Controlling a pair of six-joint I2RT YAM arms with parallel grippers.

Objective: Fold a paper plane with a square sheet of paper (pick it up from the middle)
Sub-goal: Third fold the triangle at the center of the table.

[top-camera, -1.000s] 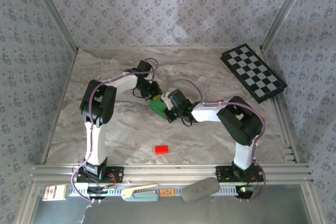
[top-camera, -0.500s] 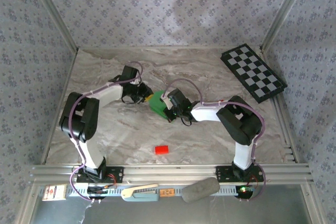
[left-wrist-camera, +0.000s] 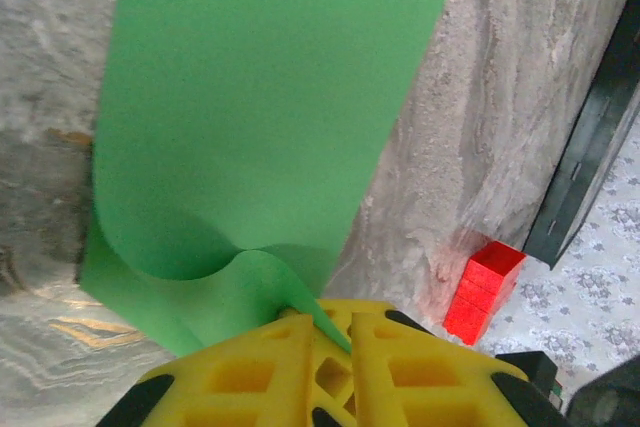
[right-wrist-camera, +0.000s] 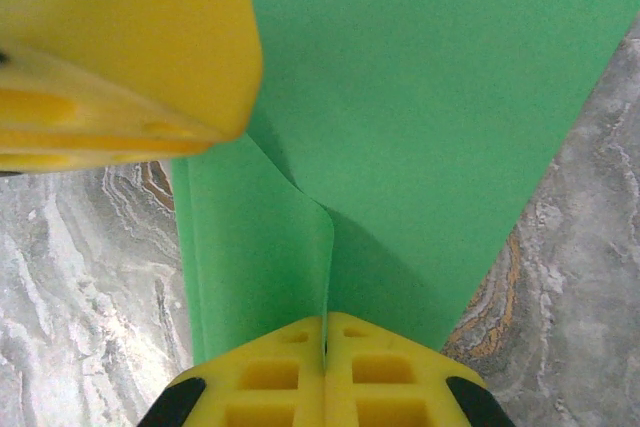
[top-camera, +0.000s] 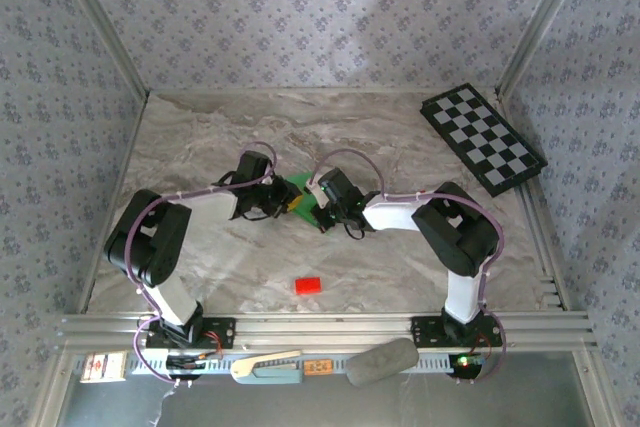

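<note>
Thin bright green square paper sheet (left-wrist-camera: 250, 97) is held bent near the centre of the grey marbled surface (top-camera: 400, 257), with right hand (right-wrist-camera: 325, 332) clamped tight on it and left hand part open beside it. Fold-forming is judged underway; edge alignment is needed next.

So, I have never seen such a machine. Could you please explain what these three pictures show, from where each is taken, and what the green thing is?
These are two robot arms bolted at the near edge of a marble table. The wide picture comes from a fixed camera above and behind them. In it the left gripper and the right gripper meet at a green sheet of paper. A small red block lies nearer the bases, and a checkerboard at the far right. The other two pictures come from a camera on each wrist, so each arm's own yellow fingers show at the bottom. The right gripper is shut on the paper and the left one is part open, with the paper curling between them.
</note>
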